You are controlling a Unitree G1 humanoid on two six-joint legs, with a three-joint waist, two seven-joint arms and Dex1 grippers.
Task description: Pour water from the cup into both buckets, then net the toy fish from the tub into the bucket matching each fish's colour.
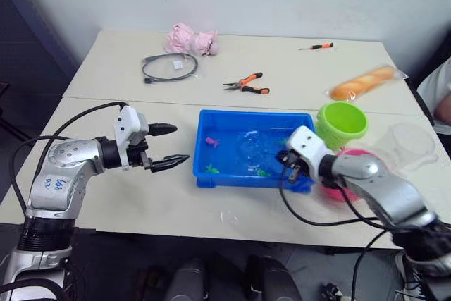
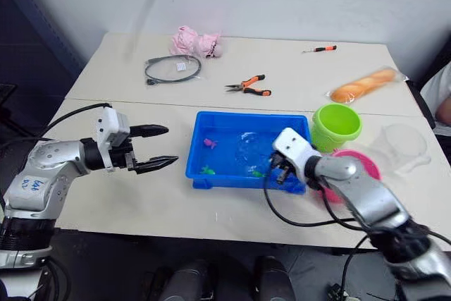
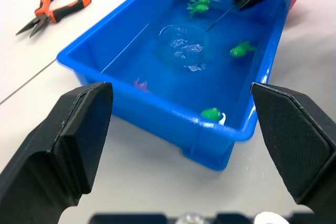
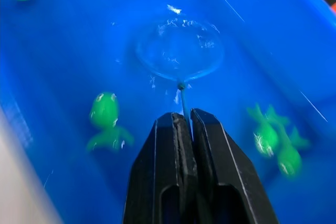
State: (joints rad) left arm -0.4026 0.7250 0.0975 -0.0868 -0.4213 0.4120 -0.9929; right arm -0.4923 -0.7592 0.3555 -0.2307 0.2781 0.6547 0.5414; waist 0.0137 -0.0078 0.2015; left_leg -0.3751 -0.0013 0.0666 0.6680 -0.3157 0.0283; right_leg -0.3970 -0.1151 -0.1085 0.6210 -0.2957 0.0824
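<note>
While the right gripper point(image 4: 182, 124) pinches the thin handle of the net point(image 4: 180, 51) between its closed fingers, the hoop lies inside the blue tub point(image 1: 211, 119), down in the middle of the water. Green toy fish point(image 4: 106, 120) float on either side of the handle, and a pink fish point(image 1: 211, 143) sits toward the tub's left end. Another green fish point(image 3: 212, 113) rests against the near wall on the left.

The left gripper point(image 1: 171, 146) hovers over the bare table point(image 1: 127, 195) just left of the tub, with its two black fingers spread wide and nothing between them, pointing at the tub.

The green bucket point(image 1: 342, 122) stands upright just beyond the tub's far right corner. The pink bucket point(image 2: 363, 162) sits nearer, to the right of the tub, partly hidden behind the right arm. The clear cup point(image 1: 405, 144) stands right of both buckets near the table's edge.

Farther back on the table lie orange-handled pliers point(image 1: 246, 84), a coiled grey cable point(image 1: 170, 66), a pink cloth bundle point(image 1: 190, 39), a small screwdriver point(image 1: 316, 46) and a wrapped orange loaf point(image 1: 362, 82).
</note>
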